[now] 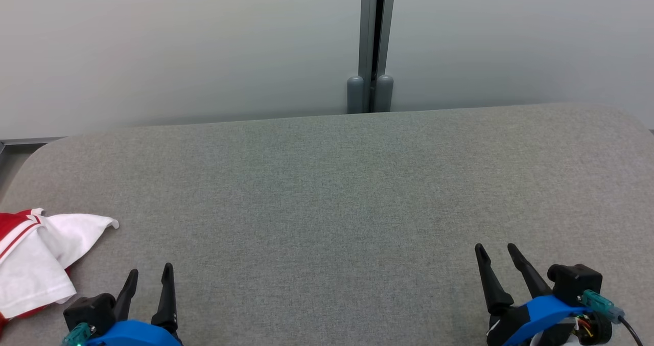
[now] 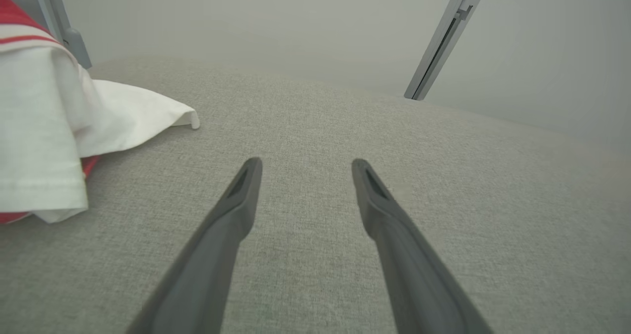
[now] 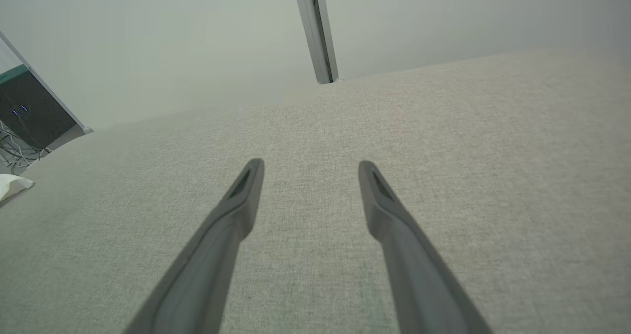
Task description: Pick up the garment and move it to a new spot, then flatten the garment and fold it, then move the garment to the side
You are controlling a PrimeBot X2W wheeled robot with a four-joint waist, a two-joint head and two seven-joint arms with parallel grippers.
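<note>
A crumpled white garment (image 1: 38,256) with red trim lies at the near left edge of the grey fabric table (image 1: 327,192). In the left wrist view the garment (image 2: 54,131) sits at the left, bunched up, a white corner pointing right. My left gripper (image 1: 150,272) stands open just right of the garment, apart from it, nothing between its fingers (image 2: 241,196). At the lower right, far from the garment, my right gripper (image 1: 495,249) is open and empty. A small white tip of the garment (image 3: 12,185) shows at the left edge of the right wrist view.
A pale wall with a grey vertical post (image 1: 372,44) rises behind the table's far edge. The table's rounded corners fall away at left and right. Dark equipment with cables (image 3: 24,127) stands beyond the table's left end in the right wrist view.
</note>
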